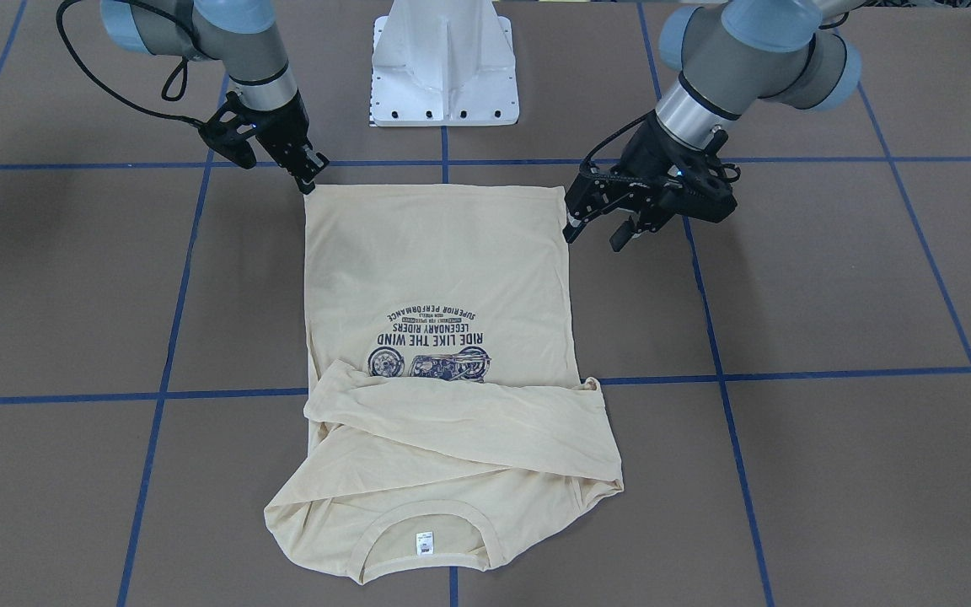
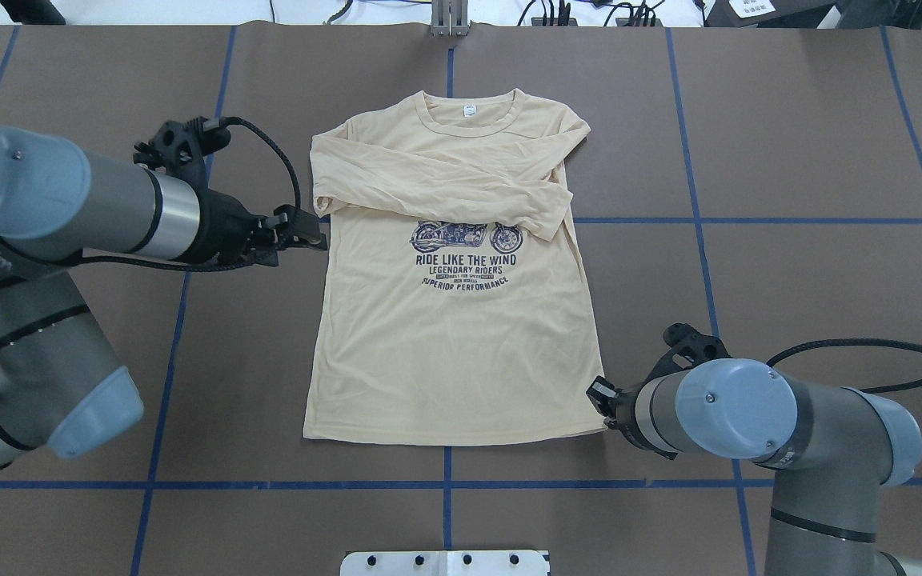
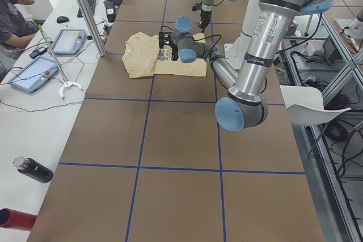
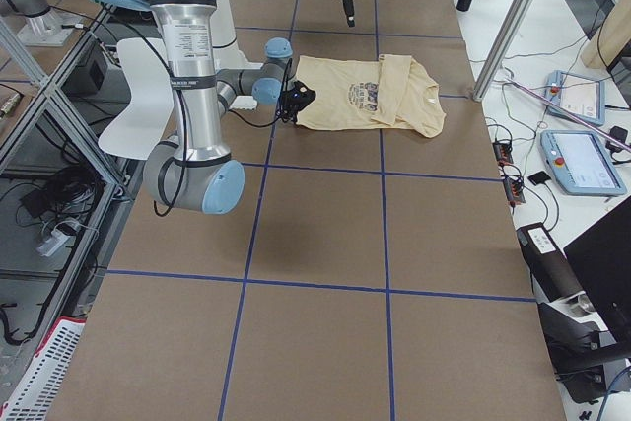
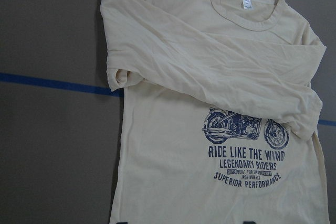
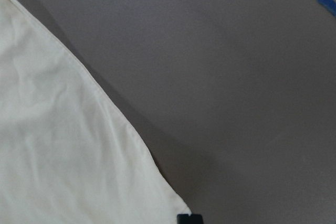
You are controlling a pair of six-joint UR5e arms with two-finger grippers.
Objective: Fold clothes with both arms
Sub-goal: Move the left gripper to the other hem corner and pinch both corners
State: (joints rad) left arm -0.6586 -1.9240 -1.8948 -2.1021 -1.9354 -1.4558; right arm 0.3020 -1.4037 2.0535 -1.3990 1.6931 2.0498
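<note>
While the long-sleeved T-shirt [image 2: 453,352] lies flat and print-up on the table [image 2: 789,280], with both sleeves [image 2: 429,180] crossed over the chest, we judge the step in hand to be the bottom-to-top fold, at its grasping stage. Our right claw [image 1: 310,177] sits low at the hem [image 2: 453,440], its tip touching the corner on its own side. The body of the shirt stretches away from it toward the neck [image 2: 469,128]. Its fingers look drawn together, and in the right wrist view one dark fingertip [image 6: 189,217] meets the very corner of the cloth. Whether fabric is pinched there we cannot tell.

Our left claw [image 1: 597,229] hangs raised above the table with its fingers apart and nothing between them. The shirt's side edge lies just beside and below it, and its wrist view looks down on the crossed sleeves and the motorcycle print [image 2: 467,238] ahead of it. The hem corner on that side is bare, across the shirt's width from the right claw.

As we see it, the next move calls for the left claw to come down on that free corner and close, so that both claws hold the hem level. We would then lift together and carry the hem toward the neck, keeping the thin cloth taut so it neither sags nor drags the sleeves out of place.
</note>
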